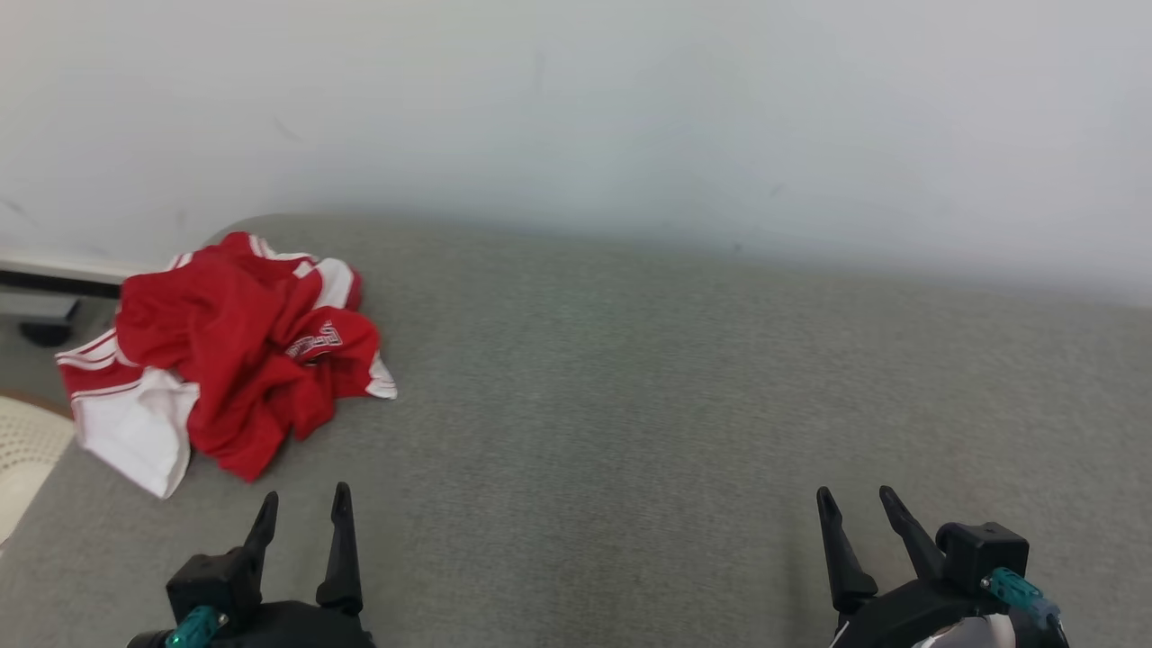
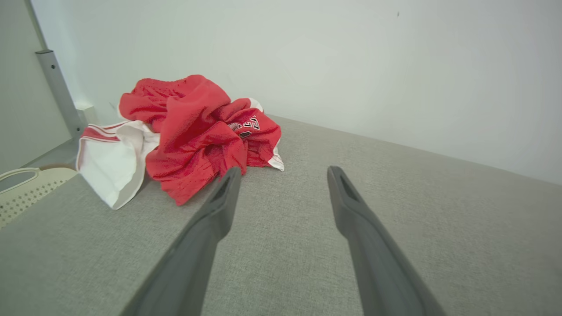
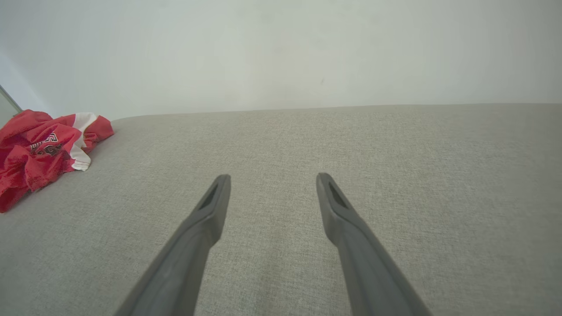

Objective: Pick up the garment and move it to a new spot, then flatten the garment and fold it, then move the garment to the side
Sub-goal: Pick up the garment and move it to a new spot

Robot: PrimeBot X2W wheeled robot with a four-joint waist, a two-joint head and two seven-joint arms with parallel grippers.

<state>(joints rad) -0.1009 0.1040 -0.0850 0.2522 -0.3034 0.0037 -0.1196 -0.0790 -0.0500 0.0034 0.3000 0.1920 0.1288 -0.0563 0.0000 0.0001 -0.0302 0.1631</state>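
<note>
**A:** Two tools at the near edge, both spread wide with nothing between the fingers. The left tool [image 1: 305,493] sits low on the left and the right tool [image 1: 855,490] low on the right, well apart.

**B:** Long, dark, tapering fingers with a matte finish. The wrist views show a slot near each tip. What's under them?

**A:** The desk [image 1: 630,405]. It's covered in grey woven fabric, a fine even weave, flat, with a rounded far-left corner.

**B:** And the garment?

**A:** The garment [image 1: 225,351] lies on the desk's left side, just ahead of the left tool and a little to its left, not touching it. It's well apart from the right tool. It's a crumpled heap of thin red cloth in deep soft folds, with white panels and red-and-white striped trim.

**B:** Which way does it run?

**A:** It's bunched, so that's hard to call. In the head view its longest stretch goes from a flat white panel at the near left, by the desk's left edge, towards a red-and-white edge at the far right. A printed patch of lettering faces up on its right side, too creased to read.

**B:** And off that left edge?

**A:** A pale perforated basket [image 1: 27,441], sitting lower than the desk.

**B:** Far end?

**A:** A plain off-white wall [image 1: 576,108], smooth with faint scuffs, right behind the desk.
</note>
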